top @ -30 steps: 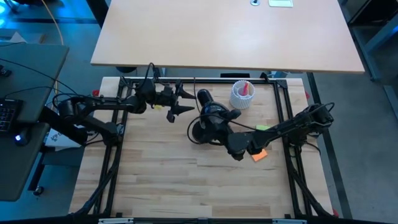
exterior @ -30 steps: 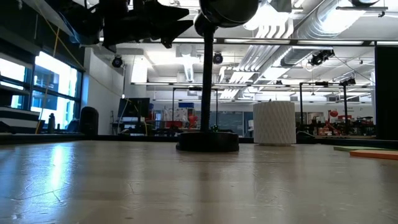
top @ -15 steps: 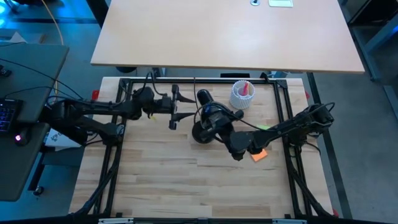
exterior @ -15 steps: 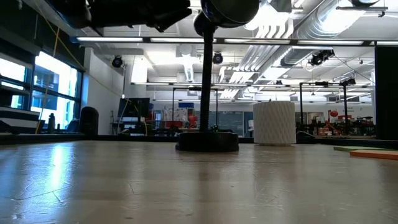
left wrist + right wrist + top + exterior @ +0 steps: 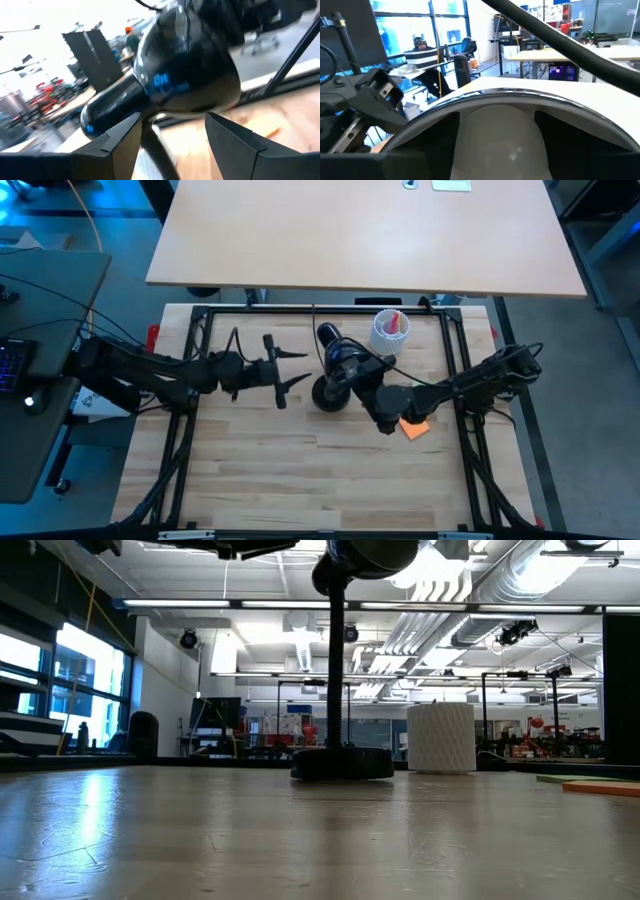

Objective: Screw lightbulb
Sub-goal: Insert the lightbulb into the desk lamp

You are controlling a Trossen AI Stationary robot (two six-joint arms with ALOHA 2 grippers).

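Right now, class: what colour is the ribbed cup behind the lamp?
White; the ribbed cup shows best in the low view.

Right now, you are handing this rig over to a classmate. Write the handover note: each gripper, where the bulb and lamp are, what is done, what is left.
Left gripper: open, empty, level with the lamp's shade and just short of it.
Right gripper: closed on the lightbulb, at the mouth of the shade.
Lamp: upright mid-table, with its base flat on the wood.
Done: bulb picked up and brought to the shade.
Left: the socket is hidden, so I cannot tell whether the thread has caught. Probably steady the shade with the left gripper, turn the bulb home, then release.
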